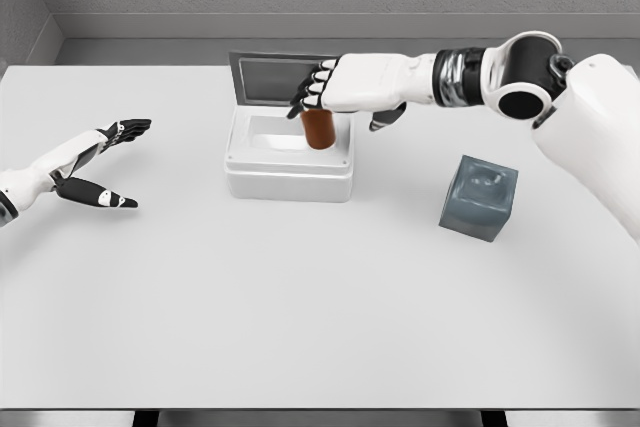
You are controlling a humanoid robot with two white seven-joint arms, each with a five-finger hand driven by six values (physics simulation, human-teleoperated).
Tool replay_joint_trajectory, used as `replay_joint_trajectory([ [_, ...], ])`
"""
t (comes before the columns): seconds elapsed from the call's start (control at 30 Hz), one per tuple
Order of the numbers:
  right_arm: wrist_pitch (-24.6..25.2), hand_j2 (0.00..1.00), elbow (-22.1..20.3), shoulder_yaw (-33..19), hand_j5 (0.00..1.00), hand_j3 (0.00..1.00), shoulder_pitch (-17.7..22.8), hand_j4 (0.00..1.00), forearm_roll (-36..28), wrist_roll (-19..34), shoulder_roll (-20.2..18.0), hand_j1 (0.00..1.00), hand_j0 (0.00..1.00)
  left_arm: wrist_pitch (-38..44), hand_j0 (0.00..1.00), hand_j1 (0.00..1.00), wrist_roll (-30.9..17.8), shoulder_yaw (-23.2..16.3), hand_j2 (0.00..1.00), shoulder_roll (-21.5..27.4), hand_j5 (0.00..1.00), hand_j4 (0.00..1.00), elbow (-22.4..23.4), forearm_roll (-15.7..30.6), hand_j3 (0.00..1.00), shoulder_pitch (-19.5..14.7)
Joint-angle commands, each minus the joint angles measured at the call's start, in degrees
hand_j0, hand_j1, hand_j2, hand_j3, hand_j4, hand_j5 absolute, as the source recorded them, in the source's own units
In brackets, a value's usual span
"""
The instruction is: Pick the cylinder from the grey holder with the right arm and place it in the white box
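Stretching beneath everything is the white table (300, 307), the largest thing in view, with the right arm (560, 107) reaching across it from the right edge toward the far middle. Directly below the right hand (345, 87) sits the white box (288, 162), an open-topped rectangular container with a grey-faced lid (275, 77) standing up at its far side, just behind the fingertips. Down and to the right of that hand, well apart from it, stands the grey holder (479, 198), a dark grey cube with a shallow hollow in its top face and nothing in it. Far off to the left of the right hand, the left hand (95, 162) hovers over the table's left edge, its fingers spread and relaxed, holding nothing. The right hand's fingers (312, 87) are curled downward around the brown cylinder (319, 128), which hangs upright just under the palm, its lower end over the box's opening near the right inner wall. Whether the cylinder's base touches the box floor cannot be told.
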Motion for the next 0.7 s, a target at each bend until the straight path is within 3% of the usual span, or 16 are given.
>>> replay_joint_trajectory([
  [0.0, 0.16, 1.00, -1.95, -0.92, 1.00, 1.00, 0.00, 1.00, -0.32, -0.03, -0.14, 1.00, 1.00, 0.04, 1.00, 1.00, 0.01, 0.11, 1.00, 0.02, 1.00, 1.00, -0.03, 0.33, 1.00, 0.00],
  [0.13, 0.16, 1.00, -7.22, -5.76, 1.00, 1.00, 0.70, 1.00, -0.76, -0.03, -1.99, 1.00, 1.00, 0.04, 1.00, 1.00, 0.01, 0.11, 1.00, 0.02, 1.00, 1.00, -0.03, 0.33, 1.00, 0.00],
  [0.3, 0.16, 1.00, -13.02, -5.58, 1.00, 1.00, 2.46, 1.00, -1.20, -0.03, -5.59, 1.00, 1.00, 0.04, 1.00, 1.00, 0.01, 0.11, 1.00, 0.02, 1.00, 1.00, -0.03, 0.33, 1.00, 0.00],
  [0.43, 0.16, 1.00, -18.21, -5.94, 1.00, 1.00, 3.69, 1.00, -2.60, -0.03, -11.30, 1.00, 1.00, 0.04, 1.00, 1.00, 0.01, 0.11, 1.00, 0.02, 1.00, 1.00, -0.03, 0.33, 1.00, 0.00],
  [0.6, 0.16, 1.00, -18.39, -7.17, 1.00, 1.00, 5.71, 1.00, -3.83, -0.03, -14.82, 1.00, 1.00, 0.04, 1.00, 1.00, -0.08, 0.11, 1.00, 0.02, 1.00, 1.00, -0.03, 0.33, 1.00, -0.18],
  [0.67, 0.16, 1.00, -18.39, -7.25, 1.00, 1.00, 6.24, 1.00, -3.83, -0.03, -15.17, 1.00, 1.00, 0.04, 1.00, 1.00, -0.17, 0.11, 1.00, 0.02, 1.00, 1.00, 0.06, 0.33, 1.00, -1.84],
])
